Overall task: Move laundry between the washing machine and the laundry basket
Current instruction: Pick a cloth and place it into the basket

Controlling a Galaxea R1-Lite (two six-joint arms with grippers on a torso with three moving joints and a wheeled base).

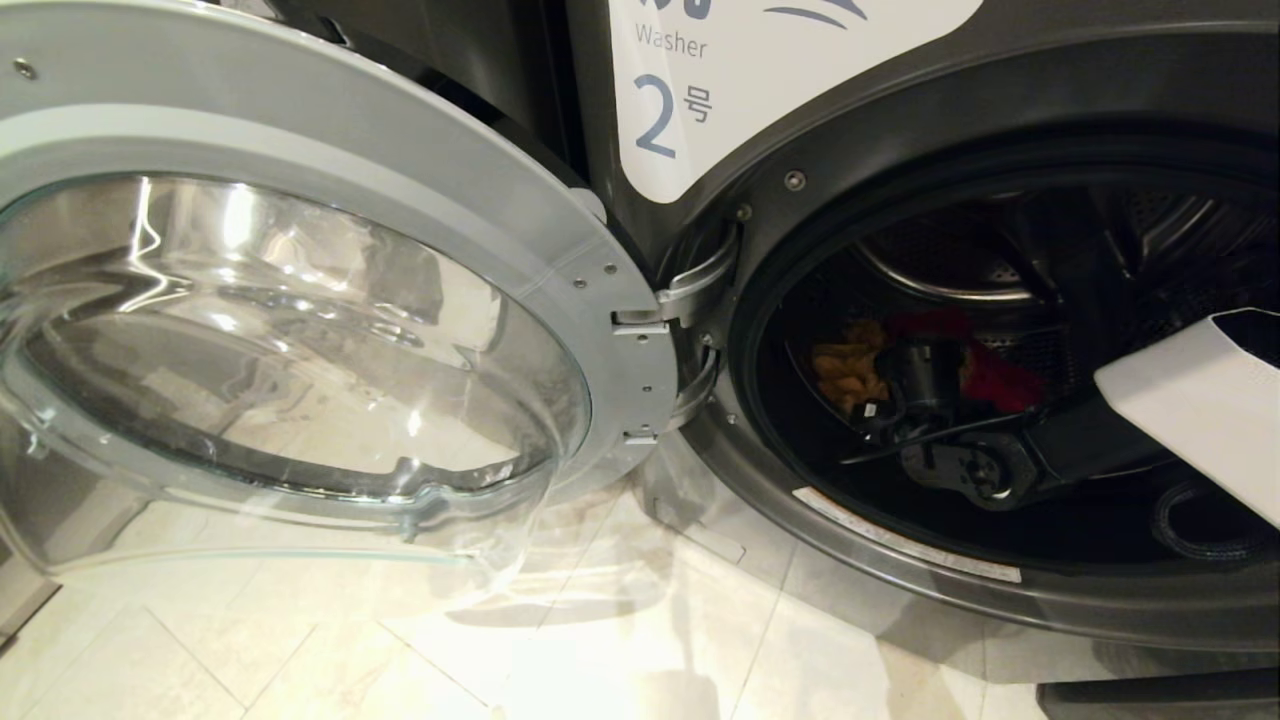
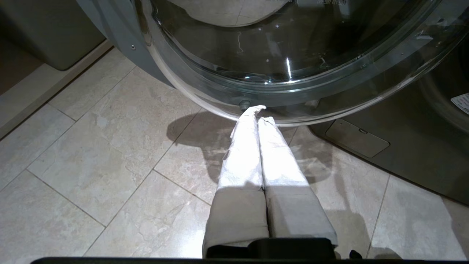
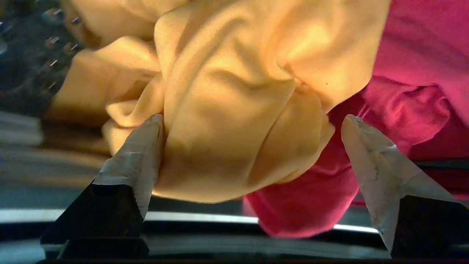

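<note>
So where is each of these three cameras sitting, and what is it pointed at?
Head view: on the robot's head, looking down at the open washing machine, its door swung left; the right arm reaches into the drum.
Left wrist view: behind the shut left gripper, facing the floor and the door's glass.
Right wrist view: behind the open right gripper, inside the drum, its fingers either side of the mustard garment, the red-pink garment beside it.
Shared: head and right wrist views both show those garments.
</note>
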